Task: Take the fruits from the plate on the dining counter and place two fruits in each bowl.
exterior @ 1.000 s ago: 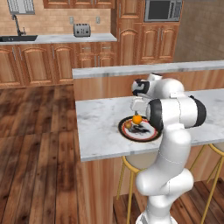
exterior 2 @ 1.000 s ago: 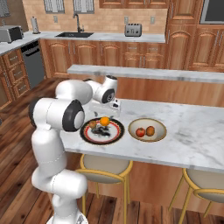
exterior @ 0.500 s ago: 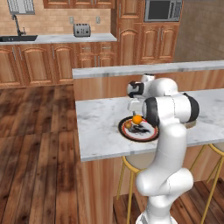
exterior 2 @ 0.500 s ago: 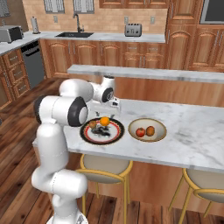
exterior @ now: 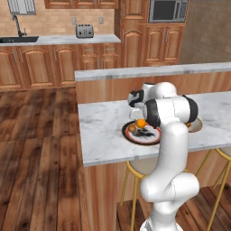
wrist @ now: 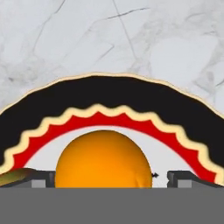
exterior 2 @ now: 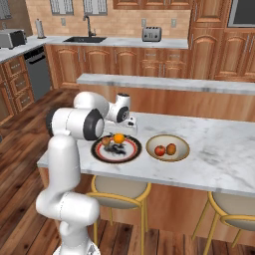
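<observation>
The end effector point(wrist: 103, 179) points down (fingers spread wide apart).

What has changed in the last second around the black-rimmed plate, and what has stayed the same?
The white arm shifted a little and its hand settled lower over the bright orange fruit, which sits between the fingertips in the hand view. Nothing has been lifted or released. The round black-rimmed plate, the olive-brown fruit on it, and the red apple and brownish-orange fruit in the tan bowl stayed put.

Two fruits point(exterior 2: 112, 139) on the plate point(exterior 2: 117, 152), two in the bowl point(exterior 2: 168, 148) just right, both on the dining counter point(exterior 2: 219, 154).
</observation>
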